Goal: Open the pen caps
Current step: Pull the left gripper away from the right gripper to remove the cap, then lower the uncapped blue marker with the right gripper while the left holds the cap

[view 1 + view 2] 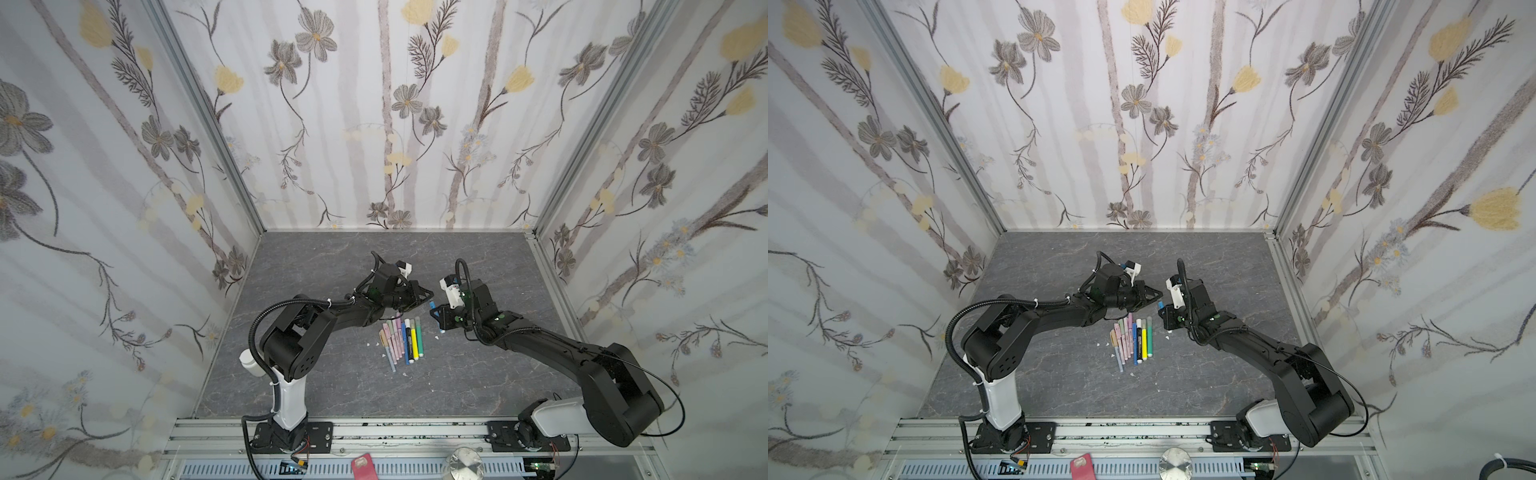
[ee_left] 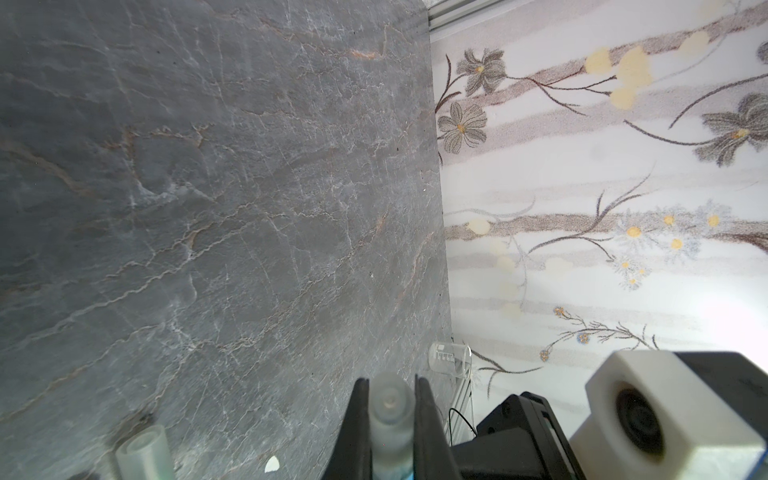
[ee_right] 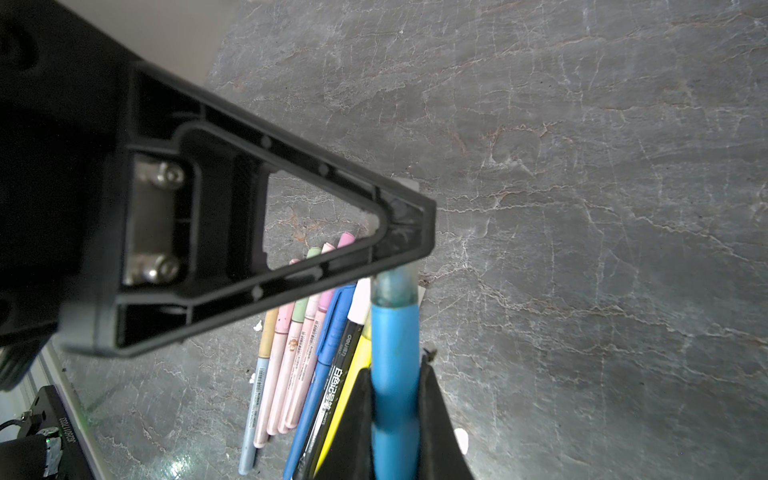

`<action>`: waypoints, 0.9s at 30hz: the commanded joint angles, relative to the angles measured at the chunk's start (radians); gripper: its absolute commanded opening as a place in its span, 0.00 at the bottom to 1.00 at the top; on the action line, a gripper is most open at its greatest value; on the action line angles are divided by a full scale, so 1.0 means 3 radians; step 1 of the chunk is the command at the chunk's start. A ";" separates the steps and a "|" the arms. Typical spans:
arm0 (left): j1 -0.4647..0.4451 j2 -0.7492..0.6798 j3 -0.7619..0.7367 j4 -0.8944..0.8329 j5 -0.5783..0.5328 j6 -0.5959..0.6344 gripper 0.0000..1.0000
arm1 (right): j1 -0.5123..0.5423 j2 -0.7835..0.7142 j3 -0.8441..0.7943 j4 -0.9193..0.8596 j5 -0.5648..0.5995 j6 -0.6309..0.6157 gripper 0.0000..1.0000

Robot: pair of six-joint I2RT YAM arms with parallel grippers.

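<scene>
The task seems to be already under way. The right gripper (image 3: 395,370) is closed on the barrel of a blue pen (image 3: 392,332). It holds the pen in the air above the worktop (image 1: 332,395), between the two arms and just beyond the far end of the pen row. The left gripper (image 2: 392,384) is clamped on the translucent cap (image 3: 394,286) of this pen, with one finger on each side. The cap sits fully on the pen with no gap showing, so the pull is not yet made.

The other pens (image 1: 401,338) lie side by side in the middle of the worktop, on the near side of both grippers. In the right wrist view the ones I can see carry their caps: pink, green, white, and a blue one with a clip. No loose cap lies on the worktop, only small white flecks (image 2: 272,463). In my judgement, nothing is opened yet.

In both top views the grip is too small to tell the cap from the fingers. In the right wrist view the left gripper covers the cap ends of some pens. In the left wrist view a clear tube end (image 2: 143,453) is cut off by the picture edge, so I cannot tell what it is. A small clear beaker (image 2: 451,359) shows at the worktop's edge.
</scene>
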 commanded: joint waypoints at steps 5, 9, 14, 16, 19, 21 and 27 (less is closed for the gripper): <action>0.0023 -0.0007 0.0081 0.0052 -0.0057 0.0064 0.00 | 0.0004 -0.0007 -0.0062 0.0112 -0.0033 0.0002 0.00; 0.0146 0.0096 0.0268 -0.0093 -0.0159 0.0145 0.00 | 0.0018 -0.0095 -0.0245 0.0210 -0.0075 0.0091 0.00; 0.0302 0.0280 0.0591 -0.0248 -0.0212 0.0204 0.00 | 0.0069 -0.0313 -0.0551 0.0330 -0.0074 0.0210 0.00; 0.0356 0.0360 0.0732 -0.0356 -0.0238 0.0247 0.00 | 0.0084 -0.0430 -0.0665 0.0350 -0.0048 0.0253 0.00; 0.0426 0.0430 0.0905 -0.0405 -0.0249 0.0233 0.00 | 0.0093 -0.0579 -0.0802 0.0353 -0.0015 0.0290 0.00; 0.0478 0.0458 0.0955 -0.0405 -0.0239 0.0213 0.00 | 0.0092 -0.0678 -0.0871 0.0338 0.0006 0.0306 0.00; 0.0564 0.0418 0.0991 -0.0452 -0.0161 0.0221 0.00 | 0.0093 -0.0805 -0.0896 0.0259 0.0111 0.0270 0.00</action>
